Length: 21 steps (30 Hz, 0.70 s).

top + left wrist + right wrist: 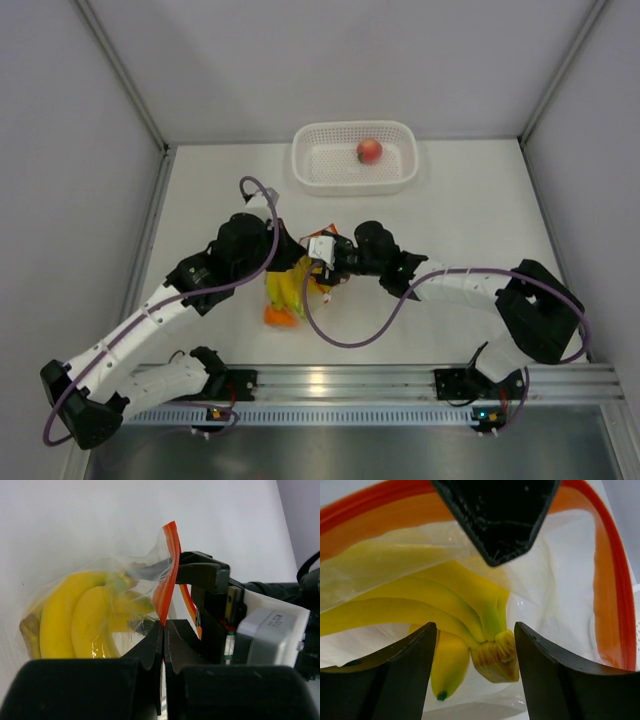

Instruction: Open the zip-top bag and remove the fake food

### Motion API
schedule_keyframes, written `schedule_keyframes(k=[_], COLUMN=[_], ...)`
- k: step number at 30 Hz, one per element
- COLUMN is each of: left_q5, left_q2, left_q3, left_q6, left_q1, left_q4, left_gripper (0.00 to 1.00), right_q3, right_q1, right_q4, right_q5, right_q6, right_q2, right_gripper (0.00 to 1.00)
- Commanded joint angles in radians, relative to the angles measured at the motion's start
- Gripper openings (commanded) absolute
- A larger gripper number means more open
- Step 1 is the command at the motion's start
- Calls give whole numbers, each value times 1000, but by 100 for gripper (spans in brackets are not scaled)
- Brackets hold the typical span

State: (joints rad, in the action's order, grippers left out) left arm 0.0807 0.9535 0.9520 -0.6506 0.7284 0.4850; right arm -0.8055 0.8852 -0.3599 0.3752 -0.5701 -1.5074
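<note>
The zip-top bag (290,288) lies mid-table with its mouth open. My left gripper (164,625) is shut on its orange-red zip strip (169,575) and holds that edge up. My right gripper (475,626) is open inside the mouth, its fingers on either side of the stem of a yellow banana bunch (470,615). The bananas also show through the plastic in the left wrist view (75,617). An orange fruit (280,316) sits at the bag's near end; I cannot tell if it is inside. The pink peach (369,151) lies in the white basket (312,172).
The white perforated basket stands at the back of the table. Both arms meet over the bag, with purple cables (345,335) looping beside them. Grey walls close in the left, right and far sides. A metal rail (340,380) runs along the near edge.
</note>
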Motion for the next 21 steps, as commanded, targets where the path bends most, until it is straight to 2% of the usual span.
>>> schedule_keyframes(k=[1, 6, 10, 12, 15, 18, 21], left_q5=[-61, -125, -148, -150, -130, -121, -92], left_q2=[22, 71, 77, 76, 68, 65, 56], left_q3=[71, 134, 152, 154, 152, 145, 134], left_q6=[97, 181, 221, 233, 236, 235, 230], left_q1=[-4, -4, -6, -6, -14, -32, -50], left_q4=[27, 69, 84, 87, 90, 89, 90], left_gripper=[0, 0, 0, 0, 0, 0, 0], right_q3=[-96, -99, -214, -265, -327, -314, -316], right_q1=[-15, -34, -66, -86, -107, -107, -107], right_q4=[30, 12, 180, 308, 384, 391, 438], right_q5=[67, 113, 172, 218, 257, 251, 238], right_q6=[-96, -189, -267, -316, -329, -332, -326], right_q2=[-48, -82, -160, -215, -267, -275, -286], right_gripper=[65, 70, 70, 68, 66, 65, 59])
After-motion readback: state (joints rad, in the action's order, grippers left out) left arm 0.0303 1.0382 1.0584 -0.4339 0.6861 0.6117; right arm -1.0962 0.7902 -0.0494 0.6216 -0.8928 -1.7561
